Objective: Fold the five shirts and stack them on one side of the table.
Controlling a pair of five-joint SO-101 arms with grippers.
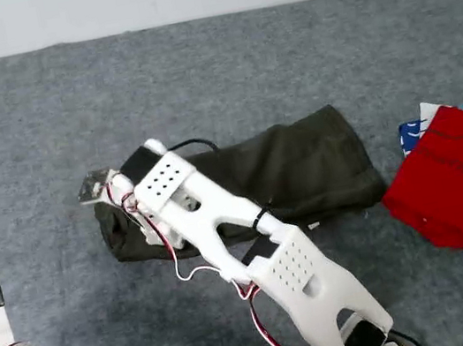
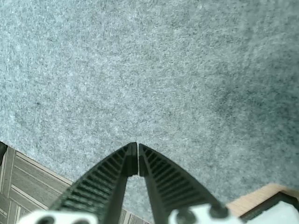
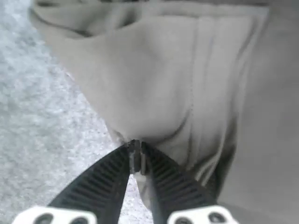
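At the olive shirt's (image 1: 302,165) edge, right fingers (image 3: 105,184) pinch the fabric tight; left fingers (image 2: 105,179) sit closed, holding nothing, over the grey tabletop (image 2: 140,70).

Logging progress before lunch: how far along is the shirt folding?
Done: a red shirt tops the side stack; layers beneath can't be counted. In hand: the right gripper pinches the olive shirt, which looks partly folded, at its edge. Remaining: finishing and stacking it.

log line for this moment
right gripper: shut on olive shirt edge | left gripper: shut over grey mat | red shirt: atop stack
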